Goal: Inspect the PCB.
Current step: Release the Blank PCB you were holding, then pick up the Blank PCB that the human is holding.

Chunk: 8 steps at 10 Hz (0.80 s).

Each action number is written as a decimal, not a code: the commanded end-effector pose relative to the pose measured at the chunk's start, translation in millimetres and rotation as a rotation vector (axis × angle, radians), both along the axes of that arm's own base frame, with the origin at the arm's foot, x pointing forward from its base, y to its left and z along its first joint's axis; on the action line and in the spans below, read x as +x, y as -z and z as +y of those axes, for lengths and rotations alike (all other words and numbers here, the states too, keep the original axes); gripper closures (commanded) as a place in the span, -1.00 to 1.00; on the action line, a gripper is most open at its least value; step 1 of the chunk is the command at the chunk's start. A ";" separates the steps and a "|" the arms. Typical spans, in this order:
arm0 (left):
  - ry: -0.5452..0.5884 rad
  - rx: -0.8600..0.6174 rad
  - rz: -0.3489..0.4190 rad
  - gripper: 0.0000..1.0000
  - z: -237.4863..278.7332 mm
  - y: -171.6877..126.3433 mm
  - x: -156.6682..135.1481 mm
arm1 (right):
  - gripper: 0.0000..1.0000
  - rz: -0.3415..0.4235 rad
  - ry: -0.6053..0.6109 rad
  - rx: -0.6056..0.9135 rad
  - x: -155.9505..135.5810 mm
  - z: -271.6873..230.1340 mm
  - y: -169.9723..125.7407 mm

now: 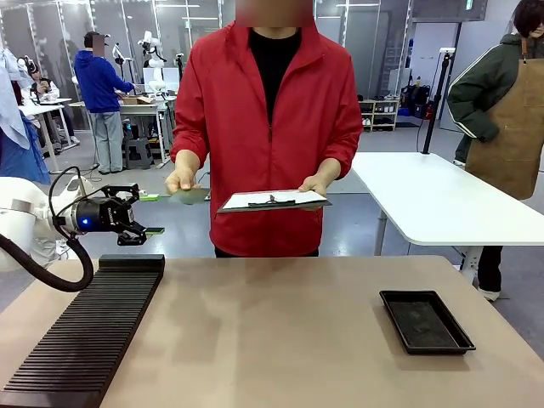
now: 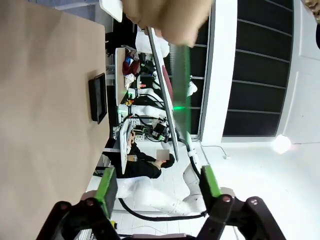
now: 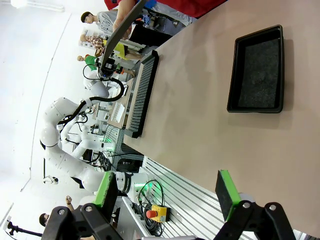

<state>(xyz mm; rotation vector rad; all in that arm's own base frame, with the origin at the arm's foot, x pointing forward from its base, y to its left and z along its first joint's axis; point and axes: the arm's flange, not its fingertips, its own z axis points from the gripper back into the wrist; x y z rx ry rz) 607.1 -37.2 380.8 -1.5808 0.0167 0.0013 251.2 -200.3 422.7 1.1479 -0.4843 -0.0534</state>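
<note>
1. Right gripper: nearest item, held high over the near side of the table. Jaws spread wide, nothing between the green pads.
2. Ridged rack: black, lying along the table's left side.
3. Black tray: shallow, on the table's right side, well apart from the rack. Nothing seen in it.
4. Left gripper: held above the rack's far end, off the table's far-left corner, fingers pointing towards the person. Jaws apart and empty; the wrist view shows clear space between the pads.
5. PCB: thin green board, in the air beyond the table's far edge, just past the left gripper's upper fingertip. Contact with that tip cannot be told. It is pinched in the person's hand, not in a claw.
   - Lie: flat, near level, face up towards the person.
   - Long axis: across the picture, one short end towards the left gripper, the other towards the clipboard.
6. Clipboard: white paper, held level in the person's other hand, just beside the PCB.

Step in hand, judged: handover for inspection. To do it well, keep the left jaws wide, draw back straight along the finger line, and avoid lifting into the board or hand. Right arm best kept idle.
</note>
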 end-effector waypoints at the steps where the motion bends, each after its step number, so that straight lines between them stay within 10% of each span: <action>1: 0.004 -0.007 0.016 -1.00 3.7 -7.2 1.3 | -1.00 -0.022 -0.004 0.001 -0.1 -1.3 -0.8; 8: -0.006 0.001 0.001 -0.92 3.8 0.2 0.1 | -1.00 -0.022 -0.004 0.001 -0.1 -1.3 -0.8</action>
